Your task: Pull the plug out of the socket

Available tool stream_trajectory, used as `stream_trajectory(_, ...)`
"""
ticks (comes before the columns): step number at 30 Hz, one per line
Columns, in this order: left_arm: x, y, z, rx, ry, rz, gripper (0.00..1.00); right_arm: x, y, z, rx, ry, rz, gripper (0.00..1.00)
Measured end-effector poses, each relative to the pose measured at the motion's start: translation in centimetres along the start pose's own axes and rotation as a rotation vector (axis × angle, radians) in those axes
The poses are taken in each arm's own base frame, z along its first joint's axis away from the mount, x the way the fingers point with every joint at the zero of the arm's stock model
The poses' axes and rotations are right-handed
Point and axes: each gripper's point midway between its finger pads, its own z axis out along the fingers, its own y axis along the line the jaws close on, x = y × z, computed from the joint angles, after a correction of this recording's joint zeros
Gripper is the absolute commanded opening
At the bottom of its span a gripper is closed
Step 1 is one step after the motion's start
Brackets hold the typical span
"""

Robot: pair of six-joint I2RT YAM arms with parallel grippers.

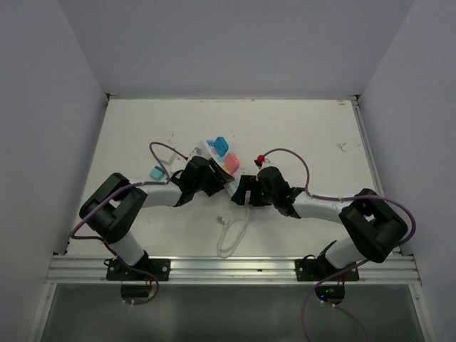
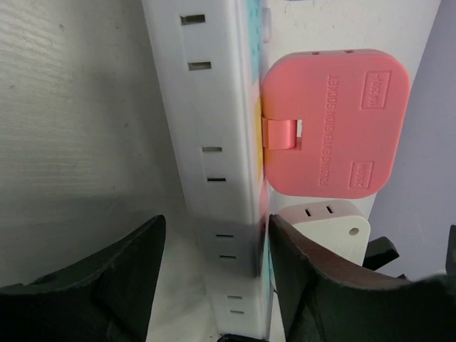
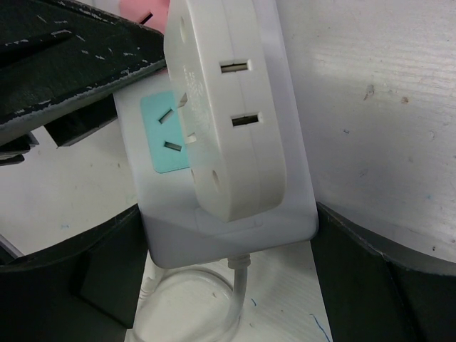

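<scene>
White table (image 1: 299,135) with socket (image 1: 216,150), its coiled cord (image 1: 220,242), perhaps a teal cap (image 1: 157,172).

"SOCKET", "10A 250V~", "2500W" on pink plug in the socket (image 2: 214,107)

Overhead view: even, diffuse light from above, table (image 1: 306,135) near-white, short soft shadows under both arms, walls grading to grey. Left wrist view: table dim and grey, socket (image 2: 214,142) shaded toward its lower end, fingers (image 2: 92,285) dark and soft. Right wrist view: plug (image 3: 228,121) sharp, table bright at right, lower corners blurred.
</scene>
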Motion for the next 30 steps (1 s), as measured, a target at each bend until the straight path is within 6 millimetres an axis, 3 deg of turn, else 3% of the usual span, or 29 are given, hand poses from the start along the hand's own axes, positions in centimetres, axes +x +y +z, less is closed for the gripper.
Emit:
stream_trajectory(5,0.2,-0.9,0.0,0.039,-0.005,-0.01,0.33,0.0,0.1,0.0,-0.008,-0.003,0.005,0.0)
stream_trajectory(7,0.2,-1.0,-0.1,0.05,-0.011,-0.031,0.24,0.0,0.3,0.0,-0.012,-0.002,0.019,0.09)
stream_trajectory(8,0.2,-1.0,-0.2,0.052,-0.014,-0.034,0.12,0.1,0.3,0.0,-0.015,0.0,0.023,0.13)
stream_trajectory(9,0.2,-0.9,-0.3,0.053,-0.015,-0.035,0.08,0.1,0.4,0.0,-0.018,0.001,0.022,0.26)
stream_trajectory(11,0.3,-0.8,-0.6,0.055,-0.016,-0.034,0.0,0.3,0.6,-0.1,-0.03,0.01,0.023,0.39)
stream_trajectory(12,0.4,-0.7,-0.8,0.053,-0.015,-0.033,0.0,0.5,0.7,-0.2,-0.036,0.015,0.023,0.52)
stream_trajectory(15,0.7,-0.4,-1.4,0.048,-0.007,-0.028,0.0,1.0,0.9,-0.7,-0.046,0.035,0.025,0.79)
stream_trajectory(18,1.4,-0.4,-2.1,0.045,0.011,-0.01,0.0,1.6,1.1,-1.6,-0.048,0.053,0.03,0.91)
stream_trajectory(19,1.5,-0.5,-2.3,0.047,0.016,-0.002,0.0,1.7,1.1,-1.8,-0.05,0.056,0.032,0.99)
stream_trajectory(22,1.1,-0.8,-3.1,0.05,-0.002,0.04,0.0,1.3,1.9,-3.4,-0.074,0.048,0.022,0.99)
stream_trajectory(30,-0.1,1.0,-4.3,-0.018,-0.05,0.14,0.0,0.1,2.3,-6.9,-0.079,0.002,0.014,0.97)
